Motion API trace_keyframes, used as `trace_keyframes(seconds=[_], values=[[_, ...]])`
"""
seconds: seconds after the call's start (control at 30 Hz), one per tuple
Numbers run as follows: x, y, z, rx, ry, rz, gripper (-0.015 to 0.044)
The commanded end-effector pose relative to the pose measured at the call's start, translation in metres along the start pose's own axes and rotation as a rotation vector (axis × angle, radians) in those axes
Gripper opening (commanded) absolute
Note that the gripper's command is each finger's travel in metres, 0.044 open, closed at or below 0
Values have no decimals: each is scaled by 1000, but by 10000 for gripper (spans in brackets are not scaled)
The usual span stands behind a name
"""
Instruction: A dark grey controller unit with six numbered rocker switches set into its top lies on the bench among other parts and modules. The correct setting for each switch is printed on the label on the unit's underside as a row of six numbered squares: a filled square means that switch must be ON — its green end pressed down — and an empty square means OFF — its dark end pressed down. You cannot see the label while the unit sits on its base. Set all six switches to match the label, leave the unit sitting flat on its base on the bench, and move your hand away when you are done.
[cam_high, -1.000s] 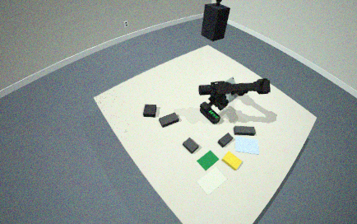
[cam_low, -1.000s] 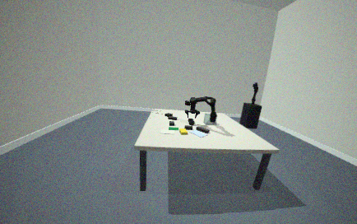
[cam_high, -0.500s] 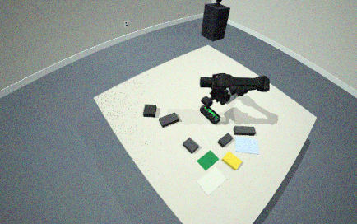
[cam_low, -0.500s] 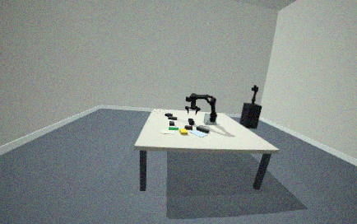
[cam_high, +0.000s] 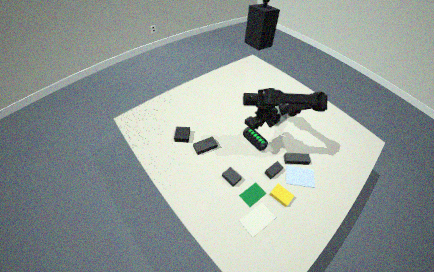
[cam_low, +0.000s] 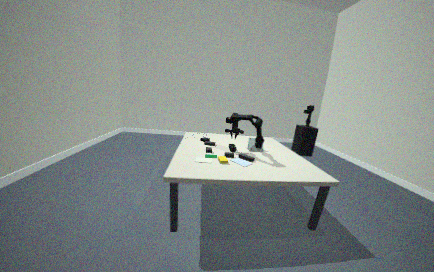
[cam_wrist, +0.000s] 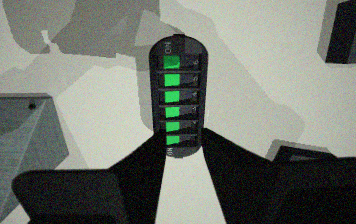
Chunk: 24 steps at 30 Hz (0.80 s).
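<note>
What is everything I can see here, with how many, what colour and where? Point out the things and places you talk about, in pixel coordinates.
Switch unit (cam_high: 253, 141) (cam_low: 232, 148) (cam_wrist: 181, 95): one, dark grey with green switch ends, on the bench below the pincer
Plain blocks (cam_high: 205, 145) (cam_low: 210, 143) (cam_wrist: 345, 37): five, dark grey, spread around the unit
Flat piece (cam_high: 252, 194) (cam_low: 211, 156): one, green, beside the yellow block
Block (cam_high: 282, 195) (cam_low: 223, 160): one, yellow, near the sheets
Sheets (cam_high: 257, 219) (cam_low: 202, 160): two, white and pale blue, near the yellow block
Bench (cam_high: 325, 210) (cam_low: 190, 170) (cam_wrist: 100, 90): one, cream, mid-room
Pedestal (cam_high: 261, 30) (cam_low: 305, 141): one, black, beyond the bench
Wall socket (cam_high: 153, 29): one, pale, on the wall
Arm (cam_high: 295, 99) (cam_low: 247, 117): one, black, above the bench
Pincer (cam_high: 252, 123) (cam_low: 234, 137) (cam_wrist: 183, 134): one, black, on the arm, fingers apart
</note>
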<state>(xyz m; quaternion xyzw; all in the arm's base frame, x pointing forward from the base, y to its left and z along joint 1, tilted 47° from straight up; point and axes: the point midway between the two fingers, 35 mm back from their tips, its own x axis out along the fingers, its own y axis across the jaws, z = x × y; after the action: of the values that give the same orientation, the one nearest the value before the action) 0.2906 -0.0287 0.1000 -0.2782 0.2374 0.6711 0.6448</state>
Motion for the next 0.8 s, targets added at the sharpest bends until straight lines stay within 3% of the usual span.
trace_keyframes(seconds=[0.0,0.07,0.37,0.77], values=[[0,1,0,-3,3,4,46],[0,1,0,-3,3,4,0],[0,1,0,-3,3,4,0],[0,0,0,0,0,1,315]])
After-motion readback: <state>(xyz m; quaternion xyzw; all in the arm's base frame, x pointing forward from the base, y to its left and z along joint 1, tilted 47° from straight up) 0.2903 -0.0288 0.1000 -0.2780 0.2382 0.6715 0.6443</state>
